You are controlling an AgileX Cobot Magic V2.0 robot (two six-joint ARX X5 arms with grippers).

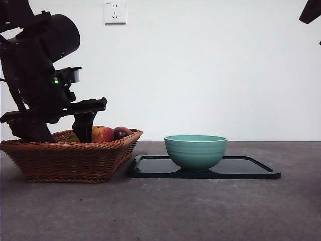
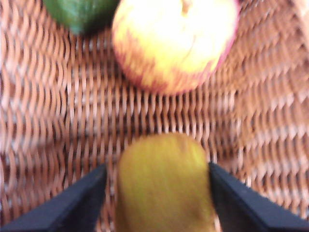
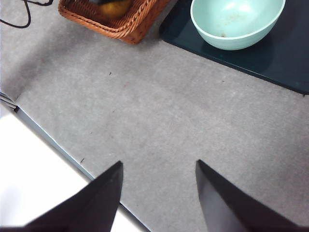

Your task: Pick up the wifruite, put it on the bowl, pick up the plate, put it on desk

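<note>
The wifruite (image 2: 164,186), oval and dull orange-brown, lies on the floor of the wicker basket (image 1: 65,160). My left gripper (image 2: 157,166) is down in the basket (image 2: 58,125), open, with one jaw on each side of the wifruite and close to it. In the front view the wifruite's top shows between the left gripper's jaws. The teal-green bowl (image 1: 195,150) stands empty on a dark flat plate (image 1: 251,168) on the desk (image 1: 200,211). My right gripper (image 3: 159,166) is open and empty, high above the desk (image 3: 159,106); the bowl (image 3: 236,21) and plate (image 3: 285,58) lie beyond it.
A red-and-yellow apple (image 2: 174,43) lies just past the wifruite, with a green fruit (image 2: 79,14) beside it. The apple (image 1: 103,134) and a dark purple fruit (image 1: 122,132) show over the basket rim. The basket (image 3: 130,26) stands beside the plate. The right arm's tip (image 1: 311,11) shows top right.
</note>
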